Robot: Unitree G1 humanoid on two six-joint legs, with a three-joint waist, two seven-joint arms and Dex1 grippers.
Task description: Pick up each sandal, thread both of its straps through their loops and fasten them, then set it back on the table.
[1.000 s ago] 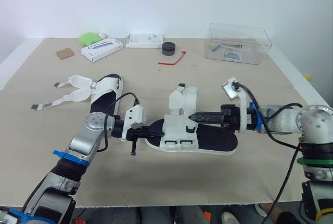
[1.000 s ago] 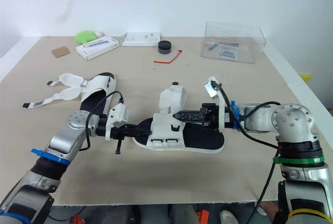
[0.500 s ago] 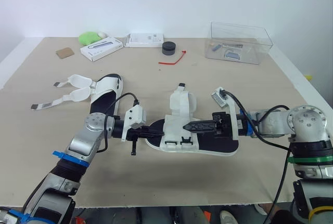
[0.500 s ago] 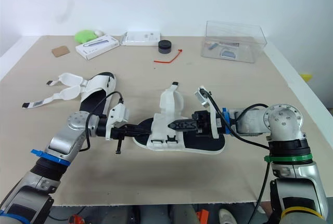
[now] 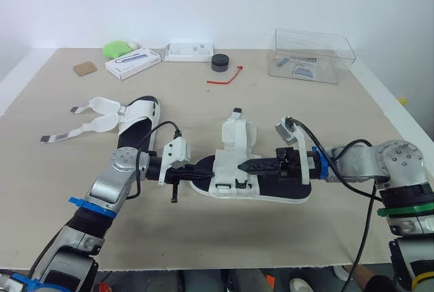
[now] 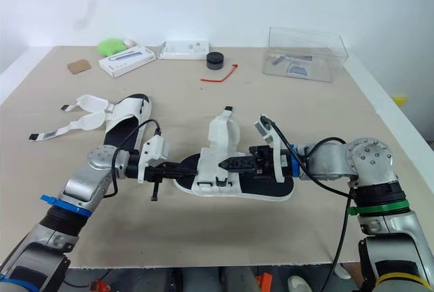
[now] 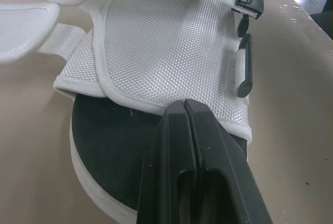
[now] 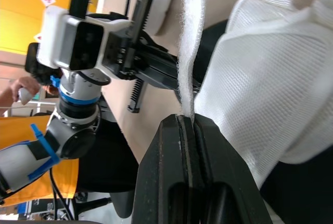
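Observation:
One sandal, black sole with a white mesh upper, lies at mid table. My left gripper is shut on the mesh edge at its toe end. My right gripper reaches in from the heel side and is shut on a white strap just above the loops on the near side. The upper's far flap lies flat on the table behind it. The second sandal lies to the left with both straps spread loose on the table.
Along the far edge sit a clear plastic box, a black round lid, a red cord, two white boxes, a green object and a brown square. The table's near edge runs just below my arms.
My right gripper has moved left and down over the upper, carrying the strap toward the near-side loops. The far flap still lies flat on the table. The left gripper has stayed put.

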